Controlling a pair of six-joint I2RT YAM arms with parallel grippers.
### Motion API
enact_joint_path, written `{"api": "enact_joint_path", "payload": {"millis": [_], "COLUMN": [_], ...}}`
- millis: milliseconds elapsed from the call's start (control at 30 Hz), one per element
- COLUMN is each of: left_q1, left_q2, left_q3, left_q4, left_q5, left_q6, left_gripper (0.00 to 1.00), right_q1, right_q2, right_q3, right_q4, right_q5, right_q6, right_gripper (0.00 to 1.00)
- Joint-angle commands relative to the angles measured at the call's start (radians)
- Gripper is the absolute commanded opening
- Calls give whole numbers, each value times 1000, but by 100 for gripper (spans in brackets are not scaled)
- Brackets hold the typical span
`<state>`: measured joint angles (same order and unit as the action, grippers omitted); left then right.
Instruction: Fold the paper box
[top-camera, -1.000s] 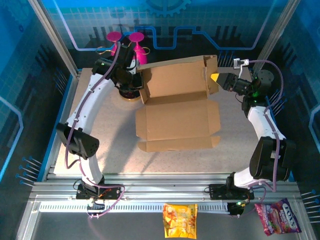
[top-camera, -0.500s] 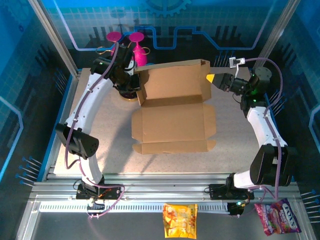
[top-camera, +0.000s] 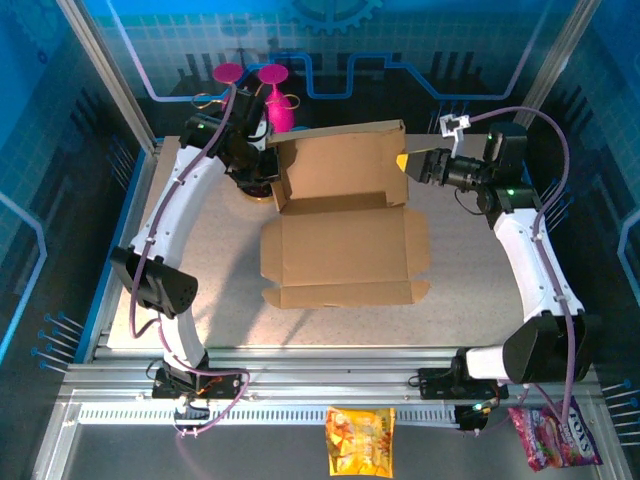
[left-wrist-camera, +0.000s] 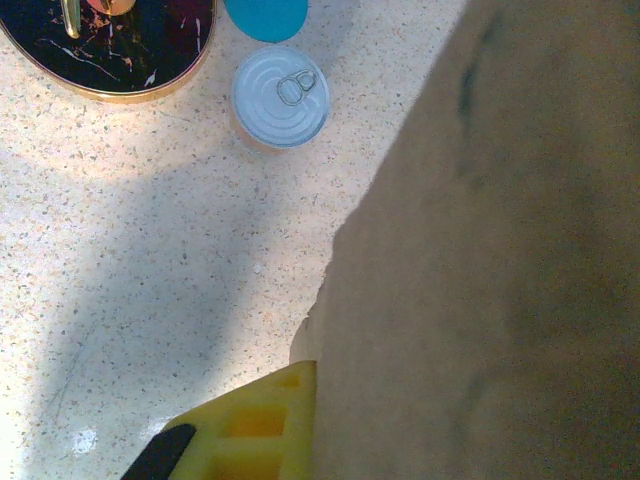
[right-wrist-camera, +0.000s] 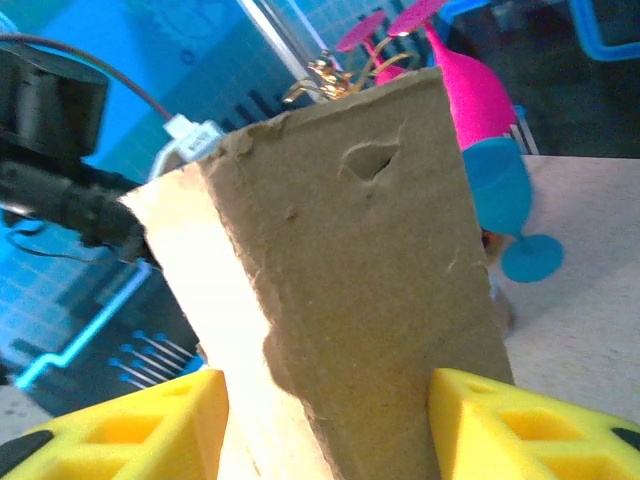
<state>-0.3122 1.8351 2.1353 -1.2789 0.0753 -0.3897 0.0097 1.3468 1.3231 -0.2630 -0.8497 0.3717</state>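
left arm: reaches far back, then bends toward the back-left corner of the paper box
left gripper: clamped on the left edge of the raised back panel (yellow finger against cardboard in the wrist view)
right arm: stretched back, wrist turned toward the box's back-right corner
right gripper: jaws apart, straddling the upright side flap; contact unclear
box: mid-table, base flat, back panel raised
obstacles: tin can and dark gold-rimmed plate just left of the box's back-left corner; pink glasses behind it
free room: bare tabletop left, right and in front of the box
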Motion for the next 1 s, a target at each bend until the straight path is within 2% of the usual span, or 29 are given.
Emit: {"api": "enact_joint_path", "payload": {"millis": [0,100,300,467,733,767,833,900,967], "left_q1": [4,4,0,-6,-8,-8,-8,-10,-10], "left_q2": [-33,-35,-39,-42,-41,-41,-39,-39,-38], "left_q3": [23,22,17,18,17,17,17,17,18], "left_q4": [-4,0,1,3,-1,0,-1,-2,-2], "left_q5": [19,22,25,24,23,22,20,17,17], "left_q6": [2,1,2,4,4,4,3,2,3], "left_gripper": [0,0,0,0,0,0,0,0,0], "right_q1": [46,80,128,177,243,251,264,278,289], "right_q2": [-12,-2,42,69,123,125,124,119,112], "right_q3": [54,84,138,176,219,220,220,218,214], "right_q4": [-184,-219,-245,-270,-283,-281,-273,-267,-262], "right_q5": [201,298,386,557,750,768,799,834,865], "right_q6": [-157,-197,-229,-255,-286,-287,-286,-290,-296], "right_gripper": [56,56,52,51,39,36,25,9,4]}}
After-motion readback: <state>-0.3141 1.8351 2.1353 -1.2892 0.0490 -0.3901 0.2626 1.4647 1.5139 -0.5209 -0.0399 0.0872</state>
